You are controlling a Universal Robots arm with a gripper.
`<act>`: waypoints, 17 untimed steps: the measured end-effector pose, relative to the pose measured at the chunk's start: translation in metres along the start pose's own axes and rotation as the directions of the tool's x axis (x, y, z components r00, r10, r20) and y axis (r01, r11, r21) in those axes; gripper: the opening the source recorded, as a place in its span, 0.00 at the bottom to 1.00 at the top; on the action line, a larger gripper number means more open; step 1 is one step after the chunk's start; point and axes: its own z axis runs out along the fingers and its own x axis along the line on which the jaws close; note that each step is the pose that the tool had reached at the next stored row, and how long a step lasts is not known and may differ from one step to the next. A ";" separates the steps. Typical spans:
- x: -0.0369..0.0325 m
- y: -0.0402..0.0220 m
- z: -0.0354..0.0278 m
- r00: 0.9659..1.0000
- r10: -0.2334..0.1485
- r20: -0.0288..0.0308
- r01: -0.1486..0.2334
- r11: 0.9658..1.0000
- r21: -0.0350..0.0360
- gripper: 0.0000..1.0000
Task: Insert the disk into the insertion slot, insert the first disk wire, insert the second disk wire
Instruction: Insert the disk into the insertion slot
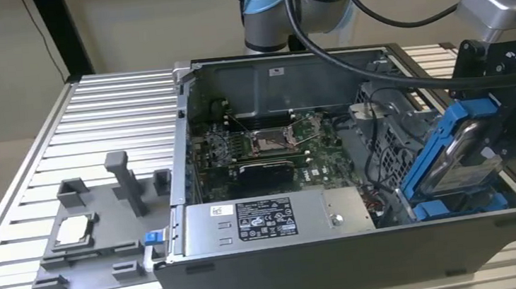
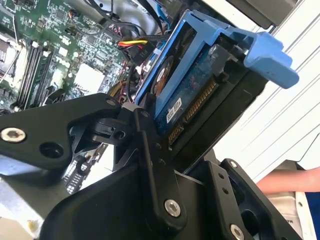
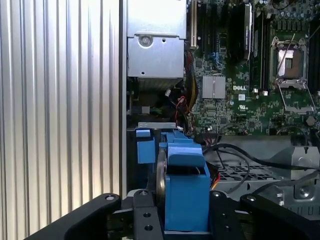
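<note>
Exterior view: the disk (image 1: pixel 457 152), clipped in its blue carrier, hangs tilted over the open PC case (image 1: pixel 345 264), at the end toward the exterior view's right. Its lower edge is down between the case walls and its upper part is well above the rim.

First wrist view: the tool (image 3: pixel 182 217) pinches the disk by the carrier, fingers (image 3: pixel 145 220) pressed on either flank.

Progress, by my reading: the first step is under way but not done. The disk is not seated in the insertion slot (image 1: pixel 389 149), the bay just below it. In the second wrist view the connector edge (image 2: pixel 197 107) is bare, so neither wire looks plugged in. Loose cables (image 2: pixel 131 43) lie near it, over the motherboard (image 2: pixel 60 55).

Hard to make out:
- Whether the disk's lower end touches the bay; the case wall hides it.
- A blue part (image 1: pixel 458 207) low in the case: this carrier or another, cannot tell.
- Which cables are the disk wires.
- A person's hand (image 2: pixel 295 181), cut off at the edge of the second wrist view.
</note>
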 end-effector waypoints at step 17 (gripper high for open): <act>0.0005 -0.0027 0.0043 1.000 0.002 -0.009 -0.003 1.000 -0.019 0.00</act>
